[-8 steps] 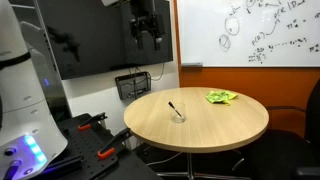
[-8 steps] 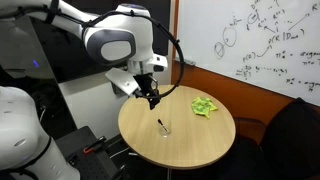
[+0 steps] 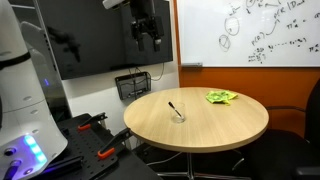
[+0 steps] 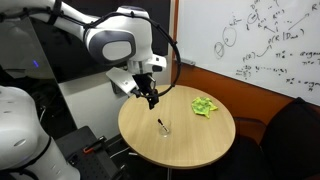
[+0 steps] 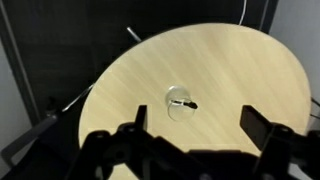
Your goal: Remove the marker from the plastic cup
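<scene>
Hovering above the round table (image 3: 235, 128), gripper (image 5: 195, 120) w/ jaws spread wide, holding nothing.
Marker (image 5: 186, 103) is sitting tilted inside the clear plastic cup (image 3: 180, 117) approx. mid-table, well below the gripper; green item (image 4: 205, 105), maybe cloth, is lying nearer the edge.

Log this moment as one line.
gripper: jaws open, empty, above table | marker: in plastic cup, untouched | step: not started

white arm (image 4: 118, 40) bent over, gripper (image 4: 151, 99) pointing straight down, held high, jaws spread wide apart
</scene>
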Controlling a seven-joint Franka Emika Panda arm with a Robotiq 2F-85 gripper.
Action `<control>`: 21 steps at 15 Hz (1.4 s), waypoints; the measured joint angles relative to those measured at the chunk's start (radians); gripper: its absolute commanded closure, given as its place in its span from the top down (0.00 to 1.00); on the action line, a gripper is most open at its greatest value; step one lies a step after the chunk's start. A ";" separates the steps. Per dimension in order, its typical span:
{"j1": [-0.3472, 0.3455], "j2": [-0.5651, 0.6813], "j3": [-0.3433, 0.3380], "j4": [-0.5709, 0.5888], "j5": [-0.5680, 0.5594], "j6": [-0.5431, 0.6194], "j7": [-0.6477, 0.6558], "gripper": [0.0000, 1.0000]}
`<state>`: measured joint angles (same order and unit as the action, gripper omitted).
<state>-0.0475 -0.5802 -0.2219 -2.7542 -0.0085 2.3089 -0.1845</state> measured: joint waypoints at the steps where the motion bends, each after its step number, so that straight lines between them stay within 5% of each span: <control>1: 0.000 0.031 0.028 0.002 0.000 0.021 0.061 1.00; 6: 0.012 0.343 0.170 0.107 0.083 0.127 0.360 1.00; 13: 0.004 0.848 0.178 0.473 0.359 0.116 0.428 0.90; 14: -0.003 0.905 0.178 0.523 0.387 0.105 0.428 0.85; 15: -0.010 0.956 0.178 0.569 0.403 0.097 0.428 0.64; 17: -0.019 1.042 0.175 0.650 0.412 0.083 0.452 0.58; 21: -0.033 1.146 0.169 0.758 0.412 0.051 0.503 0.30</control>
<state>-0.0801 0.5662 -0.0533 -1.9961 0.4032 2.3603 0.3187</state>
